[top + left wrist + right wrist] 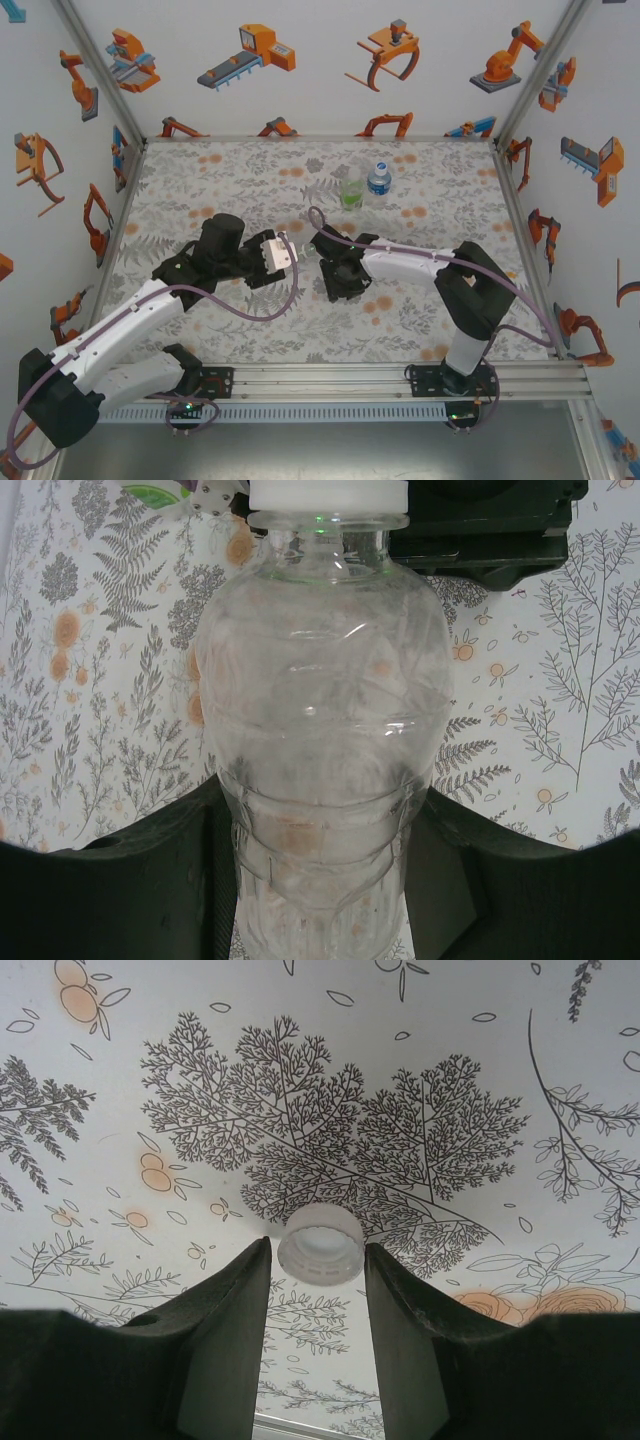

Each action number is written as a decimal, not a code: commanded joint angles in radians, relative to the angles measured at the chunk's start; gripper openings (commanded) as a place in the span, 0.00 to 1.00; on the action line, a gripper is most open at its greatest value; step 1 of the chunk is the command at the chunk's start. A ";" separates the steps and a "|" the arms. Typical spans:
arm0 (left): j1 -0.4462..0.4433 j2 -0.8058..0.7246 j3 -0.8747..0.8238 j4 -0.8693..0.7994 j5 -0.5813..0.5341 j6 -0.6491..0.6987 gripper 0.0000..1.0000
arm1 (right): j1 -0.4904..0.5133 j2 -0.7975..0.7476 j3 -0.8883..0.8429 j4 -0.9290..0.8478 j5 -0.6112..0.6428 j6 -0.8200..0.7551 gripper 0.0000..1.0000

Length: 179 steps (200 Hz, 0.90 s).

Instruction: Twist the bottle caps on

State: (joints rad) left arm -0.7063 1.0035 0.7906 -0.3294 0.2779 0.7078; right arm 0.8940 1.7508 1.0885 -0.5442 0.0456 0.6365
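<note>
Here we are, mid-tabletop, my two end effectors one high, one low. My left end effector (283, 250) is clamped tight round the lower body of the colourless bottle (325, 730), one finger on each flank. The bottle lies lengthwise out from that grip, long axis running left to right across the floral mat (200, 180), neck aimed straight at my right arm.

Over on the right, my right end effector (317, 1260) is drawn in narrow, and a white cap (320, 1243) sits between the fingertips, touching both. That's a hold, by my reading.

From the left wrist, a white cap (327, 492) sits on top of the neck, with the right's dark bodywork just behind. Same cap? I reckon not, but I can't confirm it, nor whether the thread has caught.

So the twist belongs to the right arm, which is down near the mat, not at the neck. It must turn about that left-to-right axis while the left holds firm.

At the back, the green-tinted bottle (351, 188) and blue-labelled bottle (378, 183) stand upright side by side, well apart from us.
</note>
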 commanded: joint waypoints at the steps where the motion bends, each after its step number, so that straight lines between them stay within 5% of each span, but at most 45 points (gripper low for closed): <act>1: 0.004 -0.005 -0.002 0.007 0.015 0.011 0.00 | 0.009 -0.044 0.041 -0.036 0.028 0.008 0.42; 179: 0.004 -0.013 0.003 0.001 0.026 0.007 0.00 | 0.008 -0.021 0.015 -0.003 -0.003 0.020 0.45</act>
State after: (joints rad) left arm -0.7063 1.0035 0.7906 -0.3294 0.2810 0.7078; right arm 0.8940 1.7168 1.1118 -0.5545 0.0422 0.6376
